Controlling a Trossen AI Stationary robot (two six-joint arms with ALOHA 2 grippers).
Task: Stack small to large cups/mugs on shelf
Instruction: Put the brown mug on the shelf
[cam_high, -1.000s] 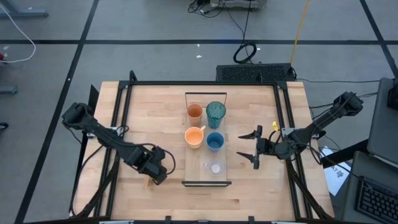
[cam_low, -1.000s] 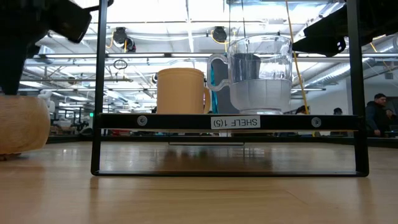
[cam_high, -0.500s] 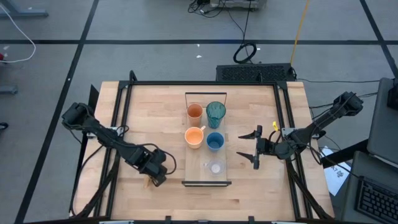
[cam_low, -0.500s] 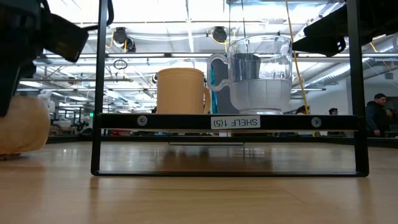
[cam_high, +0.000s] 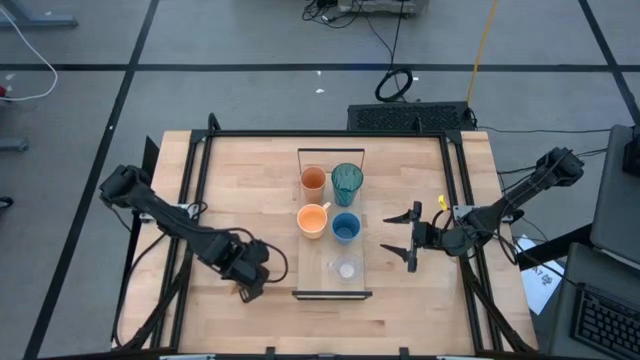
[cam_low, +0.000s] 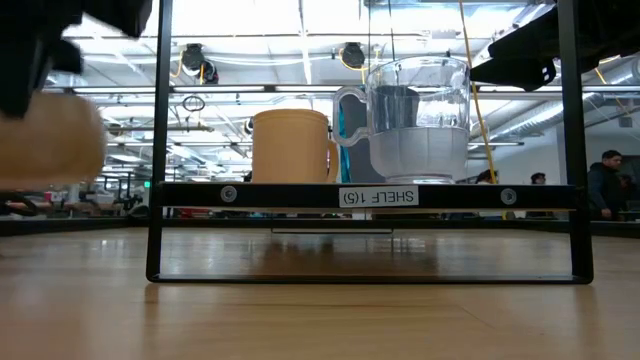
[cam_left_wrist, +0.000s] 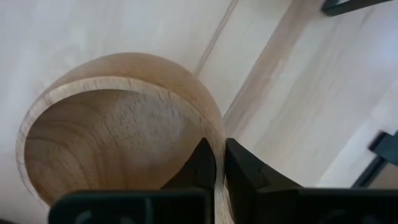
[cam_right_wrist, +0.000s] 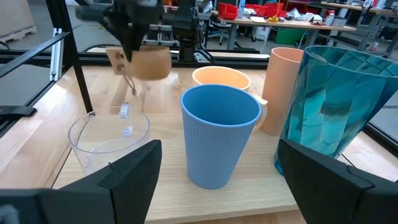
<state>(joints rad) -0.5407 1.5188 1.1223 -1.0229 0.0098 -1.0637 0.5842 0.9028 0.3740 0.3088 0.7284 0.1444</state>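
1. Since the tan mug (cam_left_wrist: 118, 137) is the one being moved, start there: it's off the shelf (cam_high: 333, 293), out to its left side, and in the low view it hangs clear of the table (cam_high: 250, 180).
2. Left gripper (cam_left_wrist: 214, 165) has its jaws pinched nearly together on the mug's rim, 1 finger inside the wall and 1 outside.
3. On the shelf already: clear glass (cam_high: 346, 269) at the near end, then blue cup (cam_high: 346, 228) beside orange mug (cam_high: 313, 219), then orange cup (cam_high: 313, 180) and teal tumbler (cam_high: 347, 183) at the far end.
4. Doing it well, my guess: a rim pinch lets the mug swing, so lift slow, keep it level, and clear the near rail before going across.
5. Right gripper (cam_high: 410, 240) waits just right of the shelf, jaws spread wide, holding nothing.
6. Versus 1 second ago: the mug sat on the table in the low view, now it's raised. The left jaws have closed from part-open. Nothing on the shelf or the right arm has budged.
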